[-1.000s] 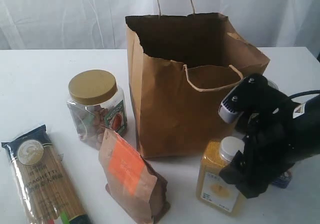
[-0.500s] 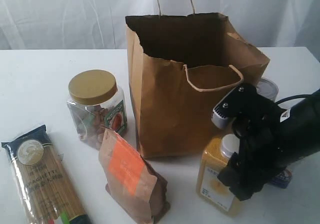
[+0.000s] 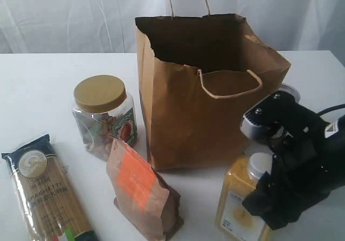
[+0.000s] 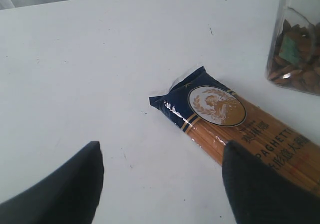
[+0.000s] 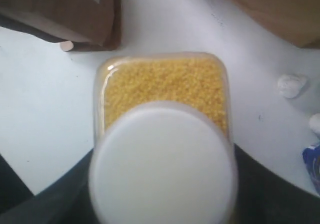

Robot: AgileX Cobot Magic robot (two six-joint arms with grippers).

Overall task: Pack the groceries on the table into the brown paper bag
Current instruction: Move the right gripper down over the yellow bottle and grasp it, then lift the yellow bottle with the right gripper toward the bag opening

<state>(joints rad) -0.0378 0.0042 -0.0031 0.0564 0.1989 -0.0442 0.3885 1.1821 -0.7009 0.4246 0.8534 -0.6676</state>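
— Lower right of the exterior frame, the black right gripper (image 3: 268, 198) is clamping the white-capped yellow plastic bottle (image 3: 240, 208) near the tall brown kraft paper bag (image 3: 183, 117).
— I'm suggesting lifting it upright above the rim before crossing. The left gripper (image 4: 161, 154) is hanging wide, empty.

- We take this for a robot test bench in a lab, not a lived-in kitchen.
- The table (image 3: 38, 90) is a wide, plain white top, lightly scuffed, and a white cloth backdrop (image 3: 64, 14) hangs in folds behind it.
- A black robot arm (image 3: 318, 160) with a cable reaches over the tabletop.
- Packaged groceries stand spread apart on it: brown paper bag (image 3: 188, 106), tan-lidded clear jar (image 3: 102, 117), blue-ended spaghetti packet (image 3: 46, 192), orange-labelled brown pouch (image 3: 141, 192), white-capped yellow bottle (image 3: 240, 203).
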